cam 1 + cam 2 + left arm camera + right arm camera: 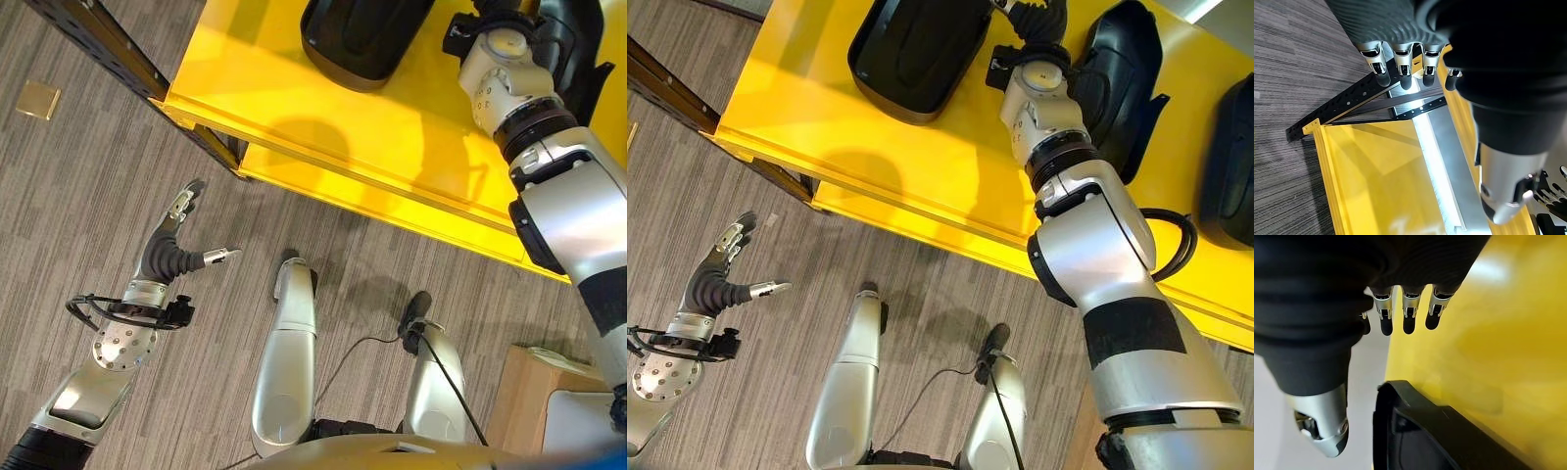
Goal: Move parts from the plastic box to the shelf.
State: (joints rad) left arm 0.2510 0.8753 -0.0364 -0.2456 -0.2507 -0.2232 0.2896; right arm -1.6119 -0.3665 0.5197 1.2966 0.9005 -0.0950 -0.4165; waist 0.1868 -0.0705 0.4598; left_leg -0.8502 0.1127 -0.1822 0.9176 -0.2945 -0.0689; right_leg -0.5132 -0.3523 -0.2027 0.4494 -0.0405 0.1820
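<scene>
A yellow shelf (921, 157) carries three black moulded plastic parts: one at the left (916, 49), one in the middle (1127, 69) and one at the right edge (1229, 166). My right arm reaches across the shelf, and my right hand (1036, 18) is between the left and middle parts. In the right wrist view its fingers (1409, 313) are straight and hold nothing, just above the rim of a black part (1425, 431). My left hand (171, 250) hangs open over the floor in front of the shelf, its fingers (1400, 63) spread and empty.
A black perforated shelf upright (98, 44) runs along the shelf's left end. A small brass plate (37, 100) lies in the grey floor at the far left. A tan stand (529, 392) with a pale box (578, 416) is at the lower right.
</scene>
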